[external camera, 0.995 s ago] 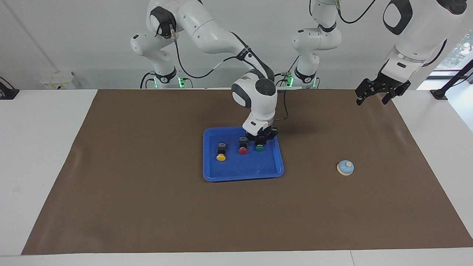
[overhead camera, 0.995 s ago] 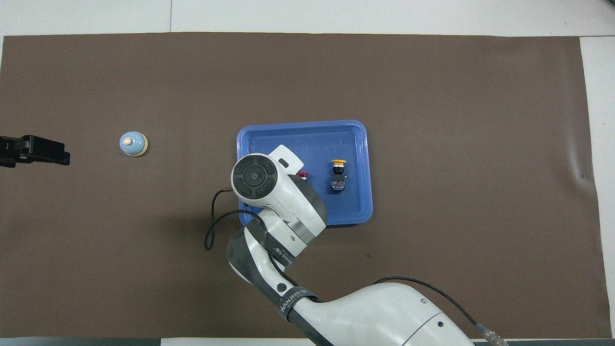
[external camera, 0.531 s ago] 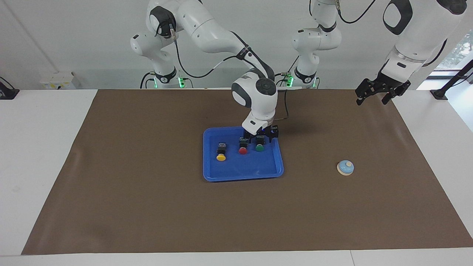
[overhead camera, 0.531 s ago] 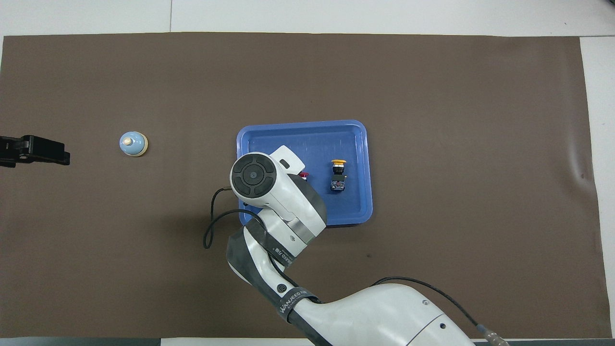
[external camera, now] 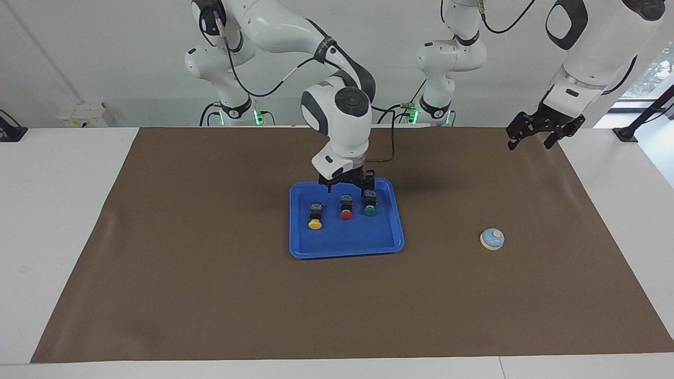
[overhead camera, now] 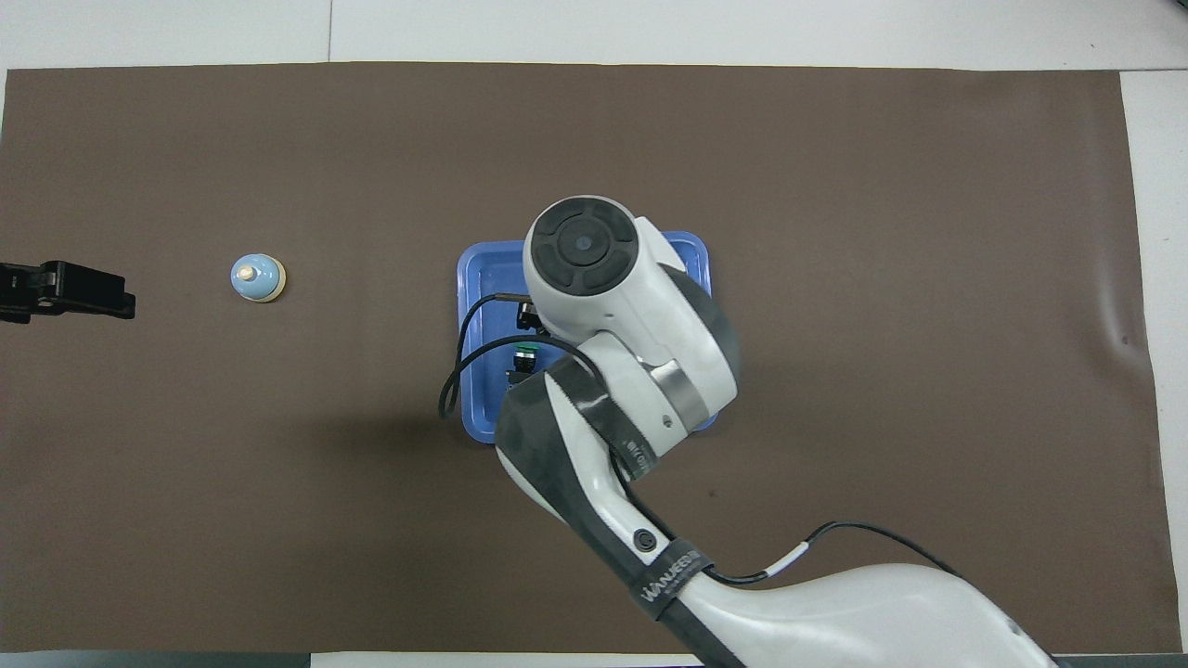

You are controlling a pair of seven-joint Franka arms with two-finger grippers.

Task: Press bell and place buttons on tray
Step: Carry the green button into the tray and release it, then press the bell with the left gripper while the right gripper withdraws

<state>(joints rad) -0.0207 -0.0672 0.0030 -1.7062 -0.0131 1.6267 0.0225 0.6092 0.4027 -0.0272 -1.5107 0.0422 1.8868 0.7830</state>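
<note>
**A:** so where's everything sitting?

**B:** all three buttons are on the blue tray, lined up in a row across the half nearer the robots. Yellow button is toward the right arm's end, red button in the middle, green button toward the left arm's end. In the facing view the green one is at about 3 o'clock from the red.

**A:** and the arms?

**B:** right gripper hangs over the middle of the tray, just above the red and green buttons, fingers spread and holding nothing. Left gripper waits up in the air over the middle of the brown mat's edge on its own side, spread too, empty.

**A:** the bell?

**B:** bell sits on the mat well apart from the tray, toward the left arm's end, roughly 3 o'clock from it in the facing view.
</note>
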